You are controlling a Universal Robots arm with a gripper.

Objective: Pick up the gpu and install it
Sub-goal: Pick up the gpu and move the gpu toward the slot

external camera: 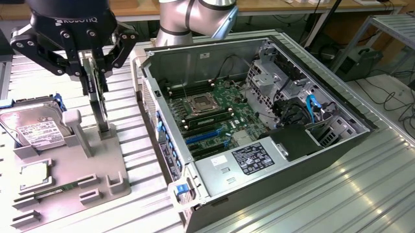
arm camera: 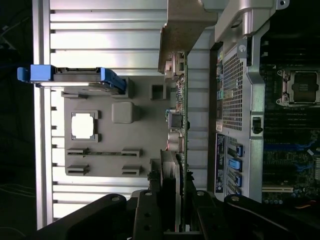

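The gpu stands on edge, a thin dark card whose lower edge sits at the grey holder on the exterior view's left. My gripper comes down on its upper part, one finger on each face, shut on it. In the wrist view the gpu runs edge-on away from my gripper, with its pale metal bracket at the far end. The open computer case lies beside the holder, with the motherboard and its blue slots exposed.
A silver hard drive in a blue frame leans at the holder's far left. A square chip and a narrow memory stick lie on the holder. The case wall stands close beside the gpu. Ribbed metal table surrounds everything.
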